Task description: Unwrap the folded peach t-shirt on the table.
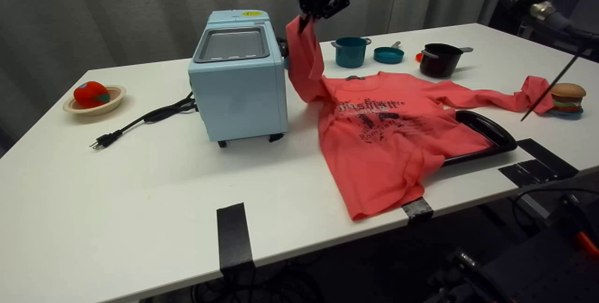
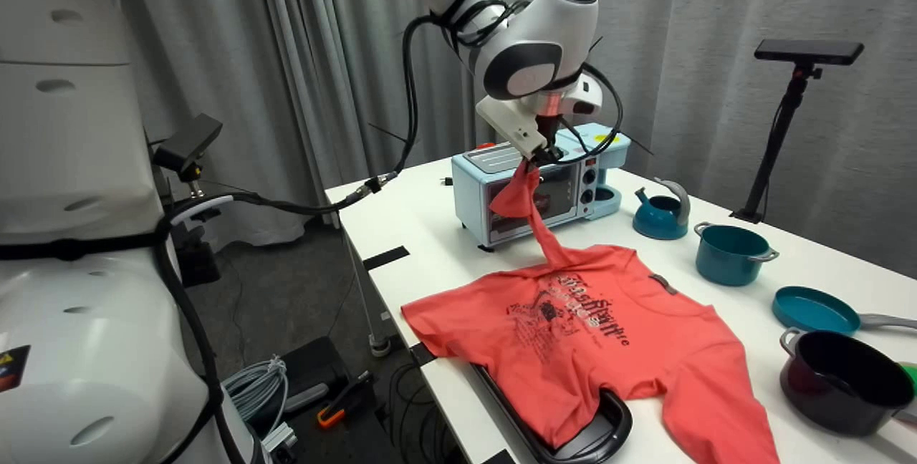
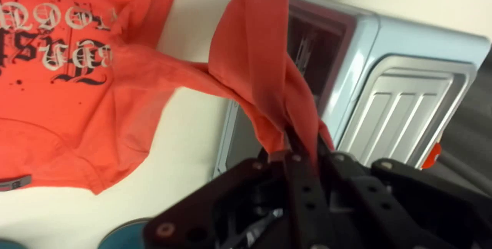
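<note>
Wrist view is showing the gripper (image 3: 305, 143) clenching a bunched sleeve (image 3: 253, 41) of the peach t-shirt (image 1: 369, 111), the cloth doubling over itself near the grip. In both exterior views the shirt is lying across the white surface (image 1: 154, 200), its printed front facing up, its body mostly spreading out and its lower part draping over a black tray (image 1: 496, 137). The opposite sleeve (image 1: 477, 98) is stretching away to the side, its end bunching by a toy burger (image 1: 567, 99). Going by this, the task is looking well along: the body is appearing largely unfolded, with smoothing left. The held sleeve is hanging above the surface beside the blue toaster oven (image 1: 238, 92), probably needing to be drawn out straight and laid down. The rumpled hem (image 1: 423, 167) is likely wanting a tug too. The oven is perhaps leaving little room on that side.
</note>
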